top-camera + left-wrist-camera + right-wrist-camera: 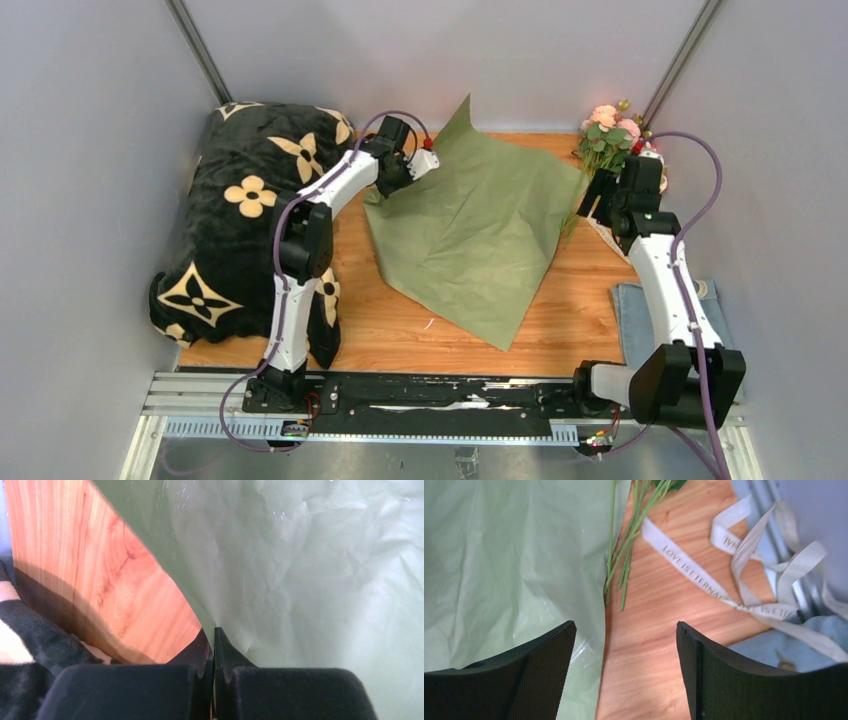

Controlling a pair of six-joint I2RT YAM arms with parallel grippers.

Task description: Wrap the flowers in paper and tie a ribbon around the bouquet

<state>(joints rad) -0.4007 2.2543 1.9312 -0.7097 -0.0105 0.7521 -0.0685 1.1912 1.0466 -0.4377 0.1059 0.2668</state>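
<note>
Left hand (pixel 213 645) pressed together, pinching the paper (pixel 470 235) at its 10 o'clock edge, corner lifted. Olive face up, mid-surface (pixel 400 330). Right hand (pixel 625 627) spread, empty, over the paper's 3 o'clock edge. Flowers (pixel 610 130) lie at 1 o'clock, stems (pixel 624 555) touching the paper; ribbon (pixel 684 562) just beside. Likely step: fetch flowers. Grip all stems together, low down; steer clear of the ribbon; lay them diagonally.
</note>
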